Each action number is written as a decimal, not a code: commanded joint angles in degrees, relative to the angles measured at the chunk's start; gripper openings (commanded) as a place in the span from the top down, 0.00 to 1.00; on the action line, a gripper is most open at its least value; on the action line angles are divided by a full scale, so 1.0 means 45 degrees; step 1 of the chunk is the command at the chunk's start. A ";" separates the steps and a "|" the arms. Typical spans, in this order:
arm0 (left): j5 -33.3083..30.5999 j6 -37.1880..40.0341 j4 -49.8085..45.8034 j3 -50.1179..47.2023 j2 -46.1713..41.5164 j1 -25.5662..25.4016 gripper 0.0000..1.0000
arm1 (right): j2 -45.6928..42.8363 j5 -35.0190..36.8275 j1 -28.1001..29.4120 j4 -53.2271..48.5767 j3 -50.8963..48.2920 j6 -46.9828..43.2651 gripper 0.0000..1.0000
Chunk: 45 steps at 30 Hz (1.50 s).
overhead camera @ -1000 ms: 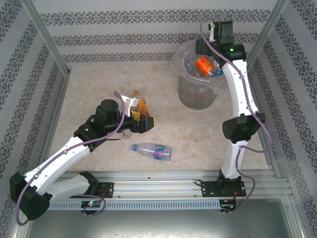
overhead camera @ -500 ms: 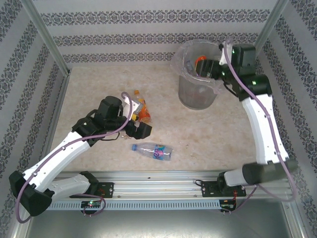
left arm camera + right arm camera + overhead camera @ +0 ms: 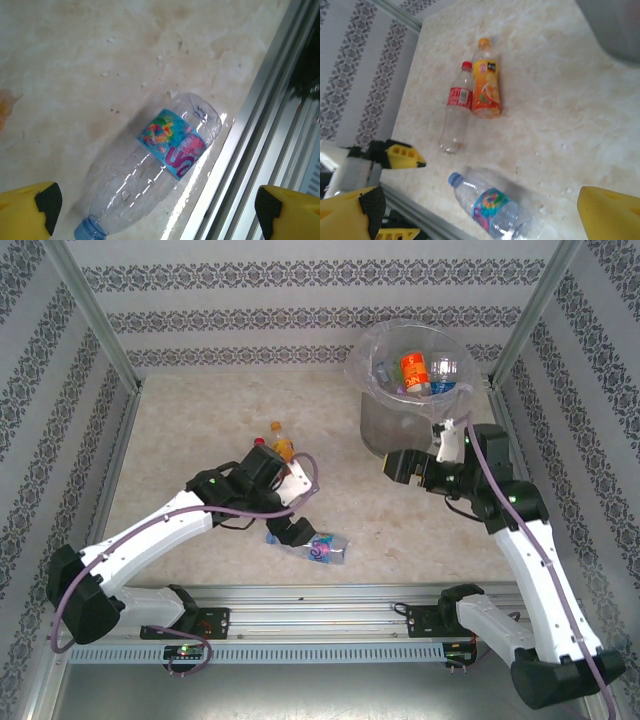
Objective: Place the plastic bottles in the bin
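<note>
Left gripper [image 3: 157,215] hangs over the clear plastic bottle with the blue-and-pink label [image 3: 165,167]. Jaws are wide apart, nothing clamped. The bottle lies flat on the beige marbled desk [image 3: 75,60], directly below the gap and just beside the aluminium front rail [image 3: 260,115].

Its long axis runs diagonally across the gap, blue neck toward the near left-hand jaw and base out toward the rail-side jaw. Seen from above it lies roughly along the rail.

Handling call:
- It looks empty and thin-walled, so light, soft and slick.
- It will likely dent, and could squirt out sideways if pinched hard or off-centre.
- Best hold is across the barrel at the label band, near the balance point. The neck is stiffer but a small target.
- The jaws want turning so they close square across the axis.

Right gripper [image 3: 480,217] sits further out, jaws also apart and empty.

Beyond the left jaws lie a clear plastic bottle with red label and red cap [image 3: 457,117] and an orange-labelled plastic bottle with orange cap [image 3: 486,90]. They lie side by side, close enough that I can't tell if they touch, caps pointing away from the rail.

Furthest out, past the right jaws, stands the tall grey cylindrical bin lined with a clear bag [image 3: 395,435], with several binned bottles [image 3: 415,370] inside.
</note>
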 commanded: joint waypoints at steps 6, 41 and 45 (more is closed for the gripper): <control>-0.1553 0.2139 -0.0617 0.0242 0.1364 -0.1352 0.00 | -0.1272 -0.1002 0.0126 -0.0046 -0.1301 0.0641 0.02; -0.2975 0.0575 0.2069 -0.0414 0.5133 -0.2696 0.26 | -0.2075 -0.0743 -0.0302 -0.0136 -0.1940 0.1086 0.03; -0.1971 -0.1226 0.3179 -0.0582 0.4020 -0.2252 0.32 | -0.2168 -0.0933 -0.0304 0.0538 -0.2391 0.1803 0.03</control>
